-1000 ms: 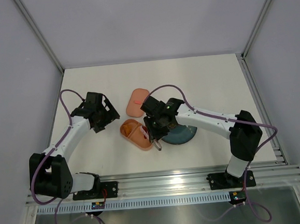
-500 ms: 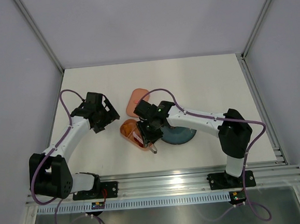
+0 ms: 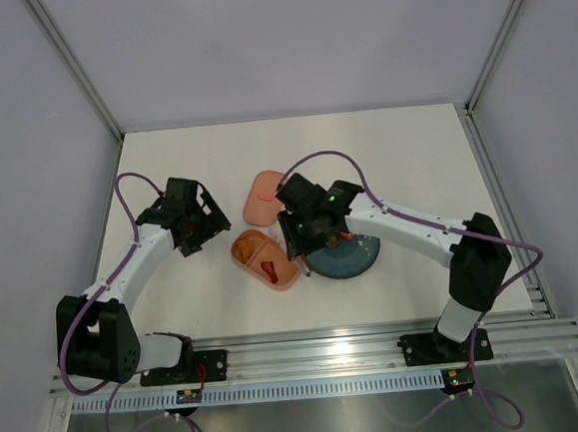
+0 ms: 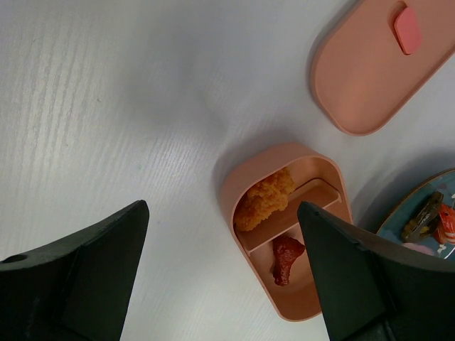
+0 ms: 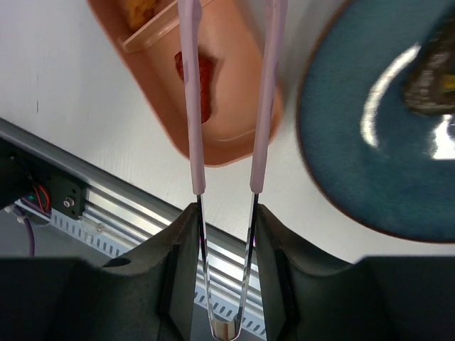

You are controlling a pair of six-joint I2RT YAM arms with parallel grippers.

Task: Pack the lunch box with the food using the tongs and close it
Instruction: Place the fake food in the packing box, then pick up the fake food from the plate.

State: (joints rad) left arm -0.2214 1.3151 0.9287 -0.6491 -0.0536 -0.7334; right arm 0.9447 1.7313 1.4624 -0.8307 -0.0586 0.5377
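White table (image 3: 414, 146): teal plate (image 3: 358, 261) just beside lunch box (image 4: 302, 302).

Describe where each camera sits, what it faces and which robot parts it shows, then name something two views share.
Top external: fixed above and behind the arms, looking down on the table; both arms show, bases at the bottom.
Left wrist: on the left arm, looking down at the lunch box and its lid; the open left end effector frames the view.
Right wrist: on the right arm, looking along the tongs, gripped by the right end effector, toward the teal plate.
Shared: both wrist views show the red piece in the box.
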